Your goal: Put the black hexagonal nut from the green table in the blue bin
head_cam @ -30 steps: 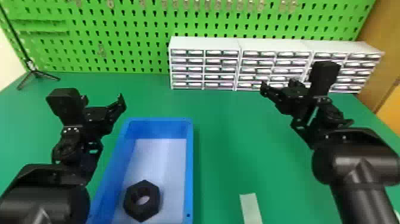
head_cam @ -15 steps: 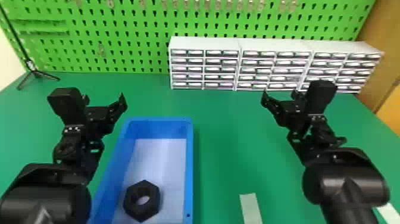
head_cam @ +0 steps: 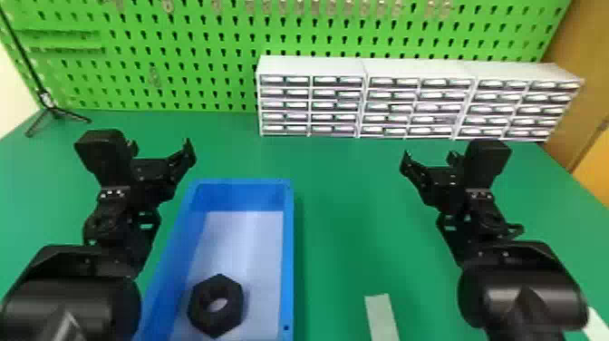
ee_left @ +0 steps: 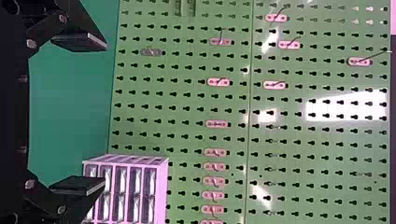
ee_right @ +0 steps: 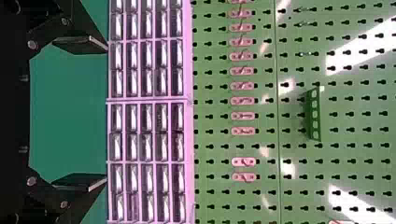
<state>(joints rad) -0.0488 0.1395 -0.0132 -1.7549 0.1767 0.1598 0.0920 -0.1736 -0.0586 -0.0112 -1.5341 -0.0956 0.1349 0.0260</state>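
Nut [head_cam: 199, 297] inside blue bin [head_cam: 288, 249], head-view 7 o'clock | transfer apparently complete, nothing left | left pincer [ee_left: 105, 113], right pincer [ee_right: 107, 114]: released

Green pegboard [head_cam: 217, 56] behind white drawer cabinets [head_cam: 419, 106]; black tripod [head_cam: 53, 110] at left; pale strip [head_cam: 381, 317].
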